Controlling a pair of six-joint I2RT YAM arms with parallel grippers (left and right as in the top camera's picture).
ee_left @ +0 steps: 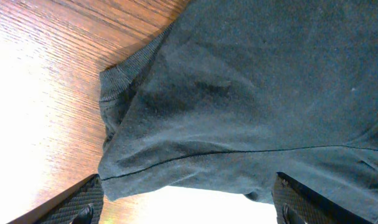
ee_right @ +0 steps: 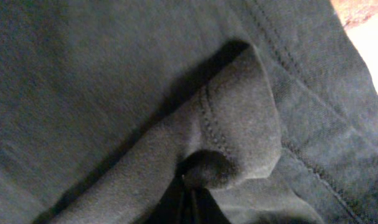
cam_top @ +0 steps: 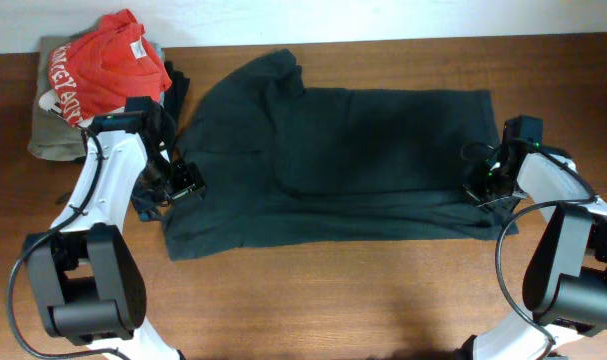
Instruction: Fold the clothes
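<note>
A dark green T-shirt (cam_top: 333,160) lies spread across the middle of the wooden table, partly folded over itself. My left gripper (cam_top: 173,180) is open at the shirt's left edge; in the left wrist view its two fingers (ee_left: 189,208) straddle the sleeve (ee_left: 176,118), which lies bunched on the wood. My right gripper (cam_top: 483,185) is at the shirt's right hem. In the right wrist view its fingers (ee_right: 192,199) are shut on a pinched fold of the dark fabric (ee_right: 232,137).
A pile of clothes sits at the back left corner: a red shirt (cam_top: 108,65) on top of an olive garment (cam_top: 53,130). Bare wooden table (cam_top: 313,300) runs along the front.
</note>
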